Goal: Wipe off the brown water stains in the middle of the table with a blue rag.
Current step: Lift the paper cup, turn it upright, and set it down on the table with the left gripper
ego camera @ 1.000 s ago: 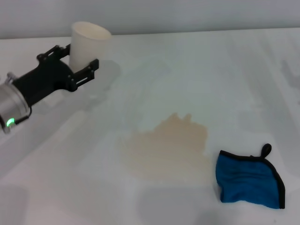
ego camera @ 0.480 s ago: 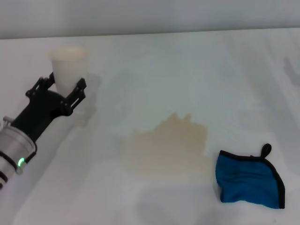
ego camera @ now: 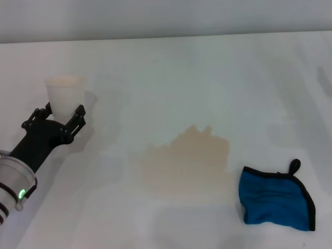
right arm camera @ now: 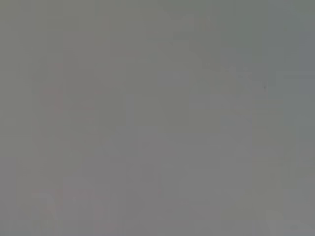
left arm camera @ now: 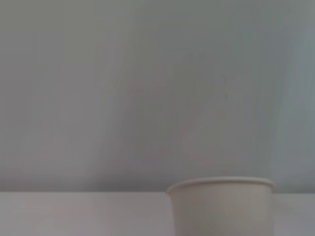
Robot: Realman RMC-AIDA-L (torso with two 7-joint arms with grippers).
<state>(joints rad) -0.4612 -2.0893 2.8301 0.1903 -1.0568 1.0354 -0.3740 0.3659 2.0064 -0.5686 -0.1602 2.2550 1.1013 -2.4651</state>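
Note:
The brown water stains (ego camera: 187, 165) form a pale tan, ragged blotch in the middle of the white table (ego camera: 218, 78). The blue rag (ego camera: 275, 199), with black trim and a loop, lies crumpled just right of the stain, near the front edge. My left gripper (ego camera: 57, 116) is at the far left, well away from both. It is shut on a white cup (ego camera: 65, 94), held upright at its lower part. The cup also shows in the left wrist view (left arm camera: 221, 206). My right gripper is out of view; its wrist view shows only plain grey.
A grey wall (ego camera: 155, 18) runs along the table's far edge.
My left arm has carried the white cup from the back left towards me and further left, lowering it. The stain and the rag have not moved.

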